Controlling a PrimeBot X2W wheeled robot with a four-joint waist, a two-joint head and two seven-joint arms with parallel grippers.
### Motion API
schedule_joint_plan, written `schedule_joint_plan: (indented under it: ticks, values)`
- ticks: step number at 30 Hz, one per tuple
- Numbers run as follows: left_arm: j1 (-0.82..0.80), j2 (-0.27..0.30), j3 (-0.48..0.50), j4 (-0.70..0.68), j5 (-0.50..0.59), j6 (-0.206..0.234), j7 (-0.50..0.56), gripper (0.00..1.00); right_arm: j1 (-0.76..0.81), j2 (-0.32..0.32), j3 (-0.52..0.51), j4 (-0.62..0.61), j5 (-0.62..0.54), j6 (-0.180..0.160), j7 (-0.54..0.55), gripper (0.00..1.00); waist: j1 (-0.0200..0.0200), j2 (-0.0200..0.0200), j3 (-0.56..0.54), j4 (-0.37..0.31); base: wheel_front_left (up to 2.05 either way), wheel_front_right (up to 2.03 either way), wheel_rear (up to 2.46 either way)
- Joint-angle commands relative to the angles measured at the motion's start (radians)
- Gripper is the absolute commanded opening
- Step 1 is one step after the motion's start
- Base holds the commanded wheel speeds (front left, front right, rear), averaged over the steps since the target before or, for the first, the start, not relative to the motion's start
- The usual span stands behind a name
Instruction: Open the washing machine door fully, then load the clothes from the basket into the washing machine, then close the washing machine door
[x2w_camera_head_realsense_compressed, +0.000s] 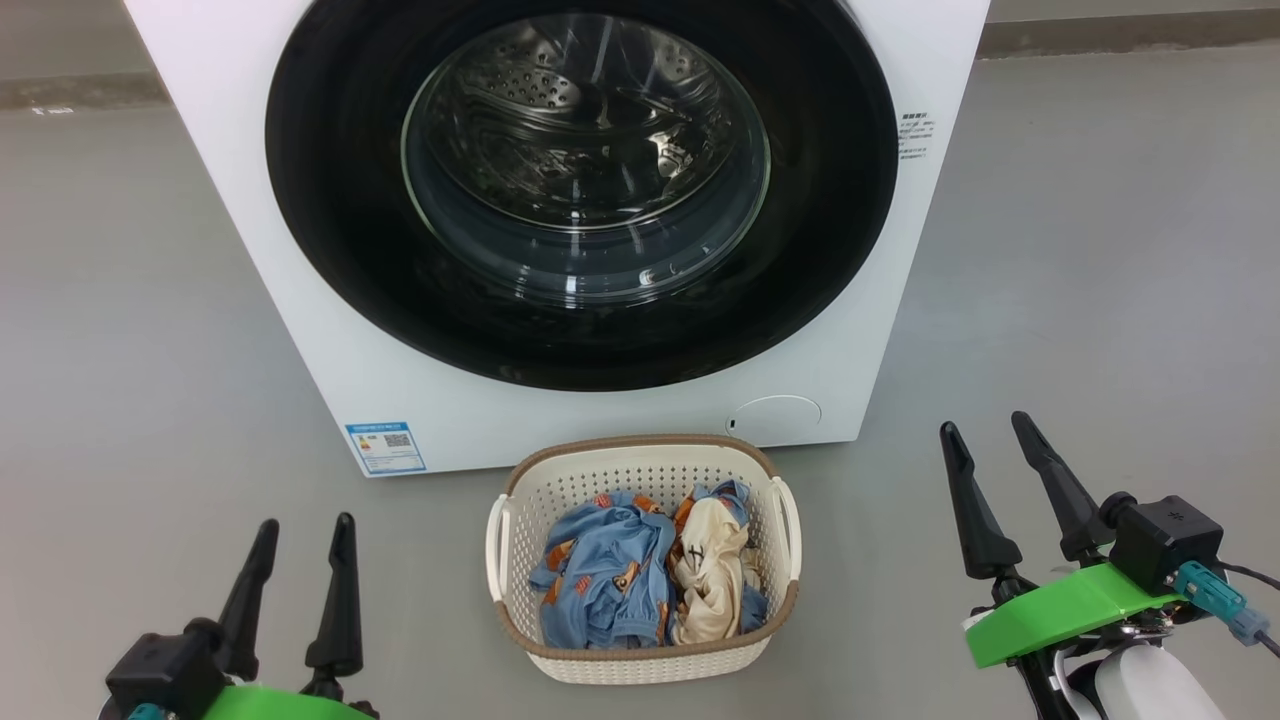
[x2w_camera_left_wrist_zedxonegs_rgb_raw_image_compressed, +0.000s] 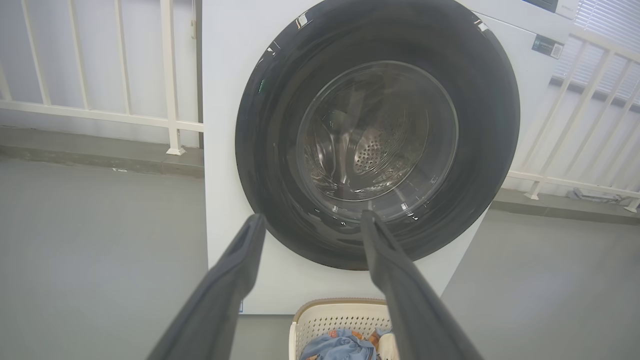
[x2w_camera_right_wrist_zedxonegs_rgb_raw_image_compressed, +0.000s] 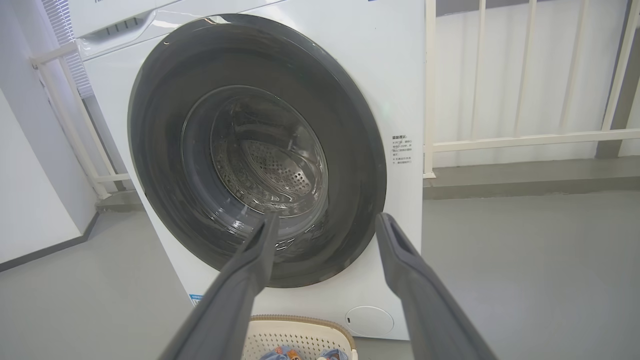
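White railing (x2w_camera_right_wrist_zedxonegs_rgb_raw_image_compressed: 525, 140) in wrist views; head view: L pincer (x2w_camera_head_realsense_compressed: 307, 522), R pincer (x2w_camera_head_realsense_compressed: 984, 423) released, clothes (x2w_camera_head_realsense_compressed: 610, 570) in basket (x2w_camera_head_realsense_compressed: 640, 445).

Washing machine (x2w_camera_head_realsense_compressed: 250, 200): straight ahead of me on the floor (x2w_camera_head_realsense_compressed: 120, 400), door (x2w_camera_head_realsense_compressed: 330, 200) closed over its front.
Basket (x2w_camera_head_realsense_compressed: 650, 665): on the floor just before the machine.
Clothes (x2w_camera_head_realsense_compressed: 610, 570): in the basket.
Left fingers (x2w_camera_head_realsense_compressed: 340, 600): left of the basket, well apart.
Right fingers (x2w_camera_head_realsense_compressed: 973, 505): right of the basket, well apart.

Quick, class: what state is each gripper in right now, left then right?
Left gripper: open, holding nothing.
Right gripper: open, holding nothing.
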Motion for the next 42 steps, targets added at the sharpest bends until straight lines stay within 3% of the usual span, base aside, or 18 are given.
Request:
schedule_joint_plan:
  ticks: [1, 21, 42]
  values:
    - [-0.05, 0.02, 0.033, -0.016, 0.0, -0.002, -0.007, 1.0, -0.039, -0.005, 0.019, -0.02, -0.002, 0.006, -0.012, 1.0, 0.0, -0.0001, 0.001, 0.0, 0.0, 0.0, 0.0]
    - [-0.053, 0.018, 0.029, -0.003, -0.007, -0.002, -0.007, 1.0, -0.038, -0.005, 0.025, -0.017, 0.001, 0.006, -0.012, 1.0, 0.0, -0.0001, -0.004, -0.003, 0.1, 0.1, -0.2]
    - [-0.048, 0.023, 0.008, -0.002, -0.039, -0.002, -0.007, 1.0, -0.04, -0.013, 0.041, -0.006, 0.01, 0.006, -0.012, 1.0, 0.0, -0.0001, -0.013, -0.006, 0.99, 0.99, -1.99]
